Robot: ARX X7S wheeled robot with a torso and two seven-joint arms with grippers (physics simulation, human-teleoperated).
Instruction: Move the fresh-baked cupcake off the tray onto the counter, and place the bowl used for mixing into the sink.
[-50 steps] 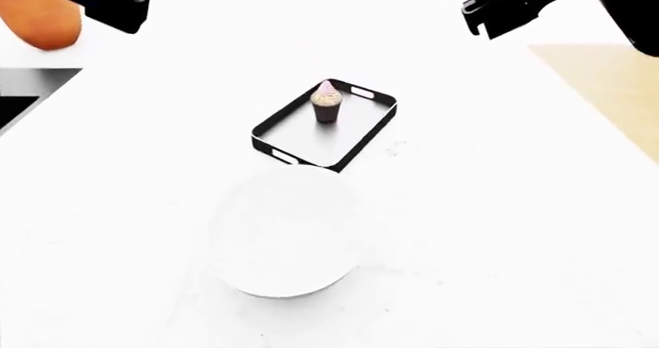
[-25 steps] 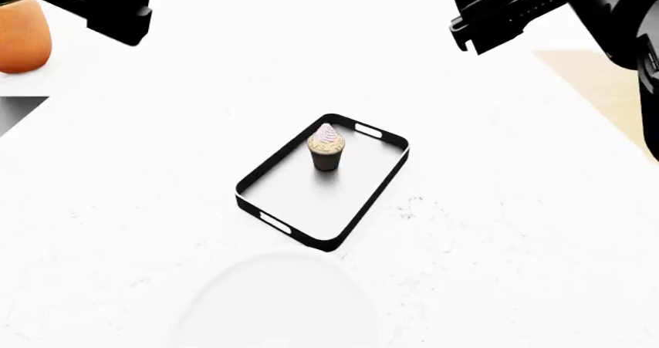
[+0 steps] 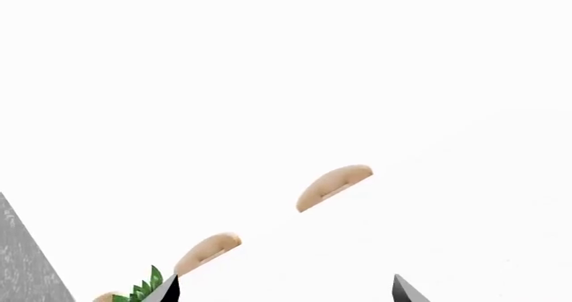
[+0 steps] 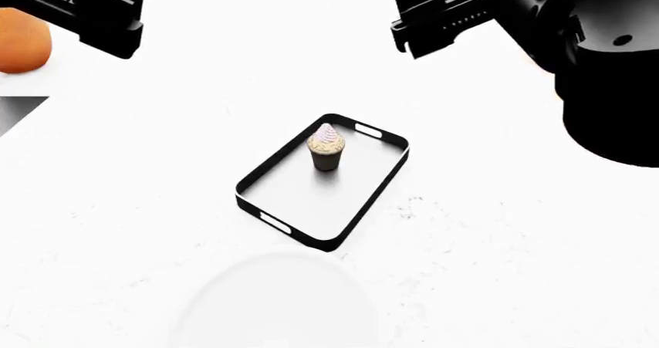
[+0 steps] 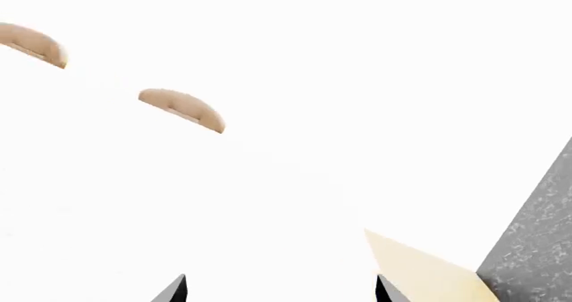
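We have the tiny cupcake with its dark brown wrapper and pinkish-cream frosting swirl [image 4: 326, 148] standing upright inside the rectangular black-rimmed white tray [image 4: 366, 194], up toward the tray's far slot handle. The tray sits slantwise on the broad glossy white counter [image 4: 515, 240], roughly mid-counter. Nearer to us than the tray, and apart from its near corner, we make out the large plain white round bowl [image 4: 273, 302], so pale against the worktop that only its faint outline shows. Off beyond the tray on our left side, an orange rounded pot [image 4: 23, 47] sits at the counter's far edge, with a dark grey corner just below it; what that corner belongs to we cannot tell.

Our left gripper [image 3: 284, 292] hangs high over the counter, well away from the tray, its two dark fingertips [image 3: 170, 290] spread with nothing between them. Our right gripper [image 5: 281, 290] hovers likewise above the far side of the counter, tips [image 5: 174, 290] set wide apart and empty. Both wrist views catch tan curved chair backs [image 3: 334, 185] beyond the counter's far edge
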